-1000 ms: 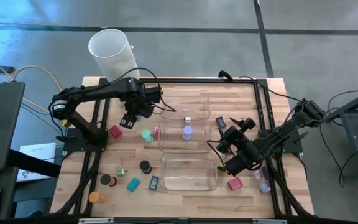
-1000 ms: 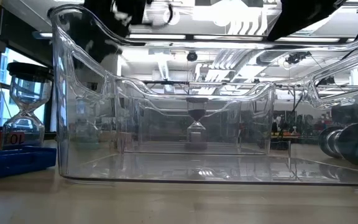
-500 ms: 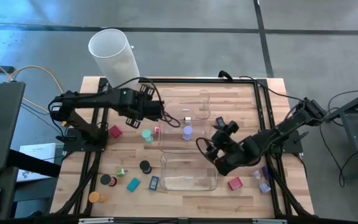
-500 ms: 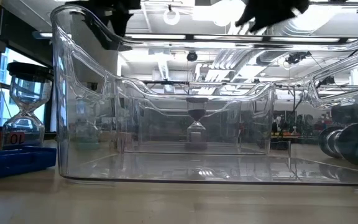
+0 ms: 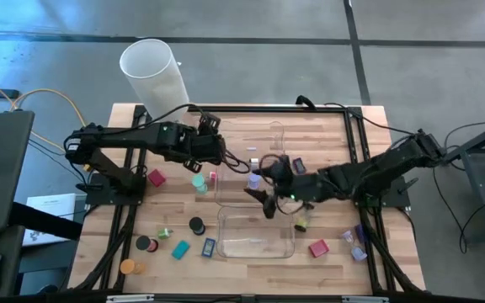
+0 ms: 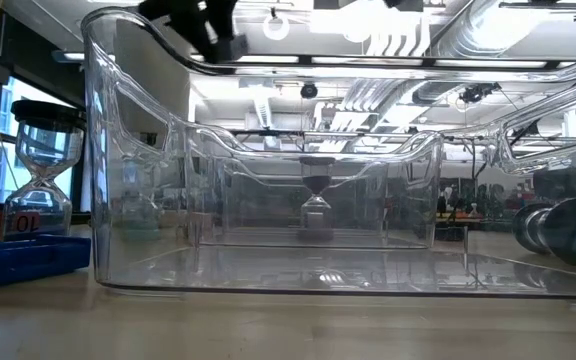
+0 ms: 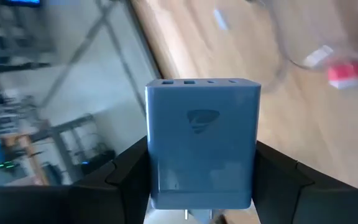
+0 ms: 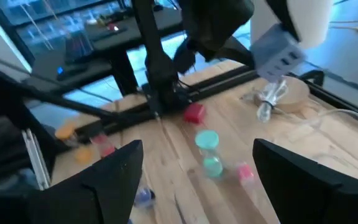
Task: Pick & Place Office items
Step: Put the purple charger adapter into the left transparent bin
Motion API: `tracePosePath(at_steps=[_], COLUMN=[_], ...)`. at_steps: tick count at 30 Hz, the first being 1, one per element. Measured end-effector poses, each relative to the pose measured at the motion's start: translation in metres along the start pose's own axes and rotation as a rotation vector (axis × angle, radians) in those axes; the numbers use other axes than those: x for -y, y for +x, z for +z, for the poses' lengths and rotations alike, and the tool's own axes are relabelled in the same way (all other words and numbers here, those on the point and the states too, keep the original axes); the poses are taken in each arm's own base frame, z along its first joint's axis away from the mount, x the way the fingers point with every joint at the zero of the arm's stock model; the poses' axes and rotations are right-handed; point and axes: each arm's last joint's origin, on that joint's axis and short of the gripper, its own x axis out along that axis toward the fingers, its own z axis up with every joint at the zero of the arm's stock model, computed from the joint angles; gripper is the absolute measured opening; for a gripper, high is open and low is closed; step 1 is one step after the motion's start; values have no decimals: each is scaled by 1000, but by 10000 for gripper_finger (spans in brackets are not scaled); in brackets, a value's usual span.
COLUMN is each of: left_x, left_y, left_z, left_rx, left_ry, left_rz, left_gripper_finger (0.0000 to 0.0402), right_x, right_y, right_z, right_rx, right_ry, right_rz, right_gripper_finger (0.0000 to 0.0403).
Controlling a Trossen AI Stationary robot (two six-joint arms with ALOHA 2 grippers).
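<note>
Office items lie scattered on the wooden tabletop [image 5: 335, 135], and one rides in the left gripper [image 7: 202, 186]: a grey-blue, block-shaped charger [image 7: 202, 144], pinched by its flanks so its ported face stays clear for release. In the high view the left gripper [image 5: 215, 150] hangs at the far clear plastic tray's [image 5: 274, 128] edge, seemingly about to drop it in. Just below lie a teal hourglass [image 5: 199, 183] and a red block [image 5: 156, 178]. The right gripper [image 5: 263, 181], jaws wide and empty, reaches between the two trays, the near clear tray [image 5: 255, 233] just beyond it, probably coming to take the charger.
</note>
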Motion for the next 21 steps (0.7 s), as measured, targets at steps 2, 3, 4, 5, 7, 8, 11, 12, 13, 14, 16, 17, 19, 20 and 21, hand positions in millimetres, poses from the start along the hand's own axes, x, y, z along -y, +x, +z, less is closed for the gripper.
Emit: tracePosePath(at_steps=[2, 3, 4, 5, 7, 8, 11, 12, 13, 14, 16, 17, 19, 20, 21], left_x=[-1, -2, -4, -4, -6, -6, -6, -6, -6, -6, -5, -4, -5, -5, -5], left_y=[-5, -8, -12, -16, -23, -26, -33, -34, -35, -37, -39, -40, -40, -41, -41], left_z=[3, 5, 6, 7, 8, 9, 13, 14, 16, 17, 19, 20, 20, 20, 21], left_rx=[34, 56, 81, 97, 141, 160, 206, 219, 233, 243, 253, 255, 252, 253, 255], left_ry=[-9, -19, -39, -50, -79, -87, -113, -122, -130, -128, -120, -119, -123, -126, -129], left_rz=[38, 58, 82, 103, 130, 138, 160, 169, 176, 179, 189, 195, 206, 209, 211], left_gripper_finger=[205, 205, 205, 205, 205, 205, 205, 205, 205, 205, 205, 205, 205, 205, 205], right_x=[7, 11, 15, 18, 24, 26, 30, 32, 33, 34, 36, 37, 39, 40, 41], right_y=[6, 9, 11, 13, 17, 18, 20, 21, 21, 22, 23, 23, 24, 24, 24], right_z=[4, 7, 11, 15, 22, 25, 34, 36, 38, 39, 39, 39, 40, 41, 42], right_rx=[16, 28, 45, 60, 91, 106, 155, 167, 180, 186, 184, 183, 188, 195, 200], right_ry=[30, 42, 57, 71, 95, 99, 96, 96, 94, 85, 76, 75, 77, 80, 83], right_rz=[-9, -11, -12, -9, 10, 27, 74, 82, 83, 78, 66, 59, 54, 53, 53], right_gripper_finger=[294, 294, 294, 294, 294, 294, 294, 294, 294, 294, 294, 294, 294, 294, 294])
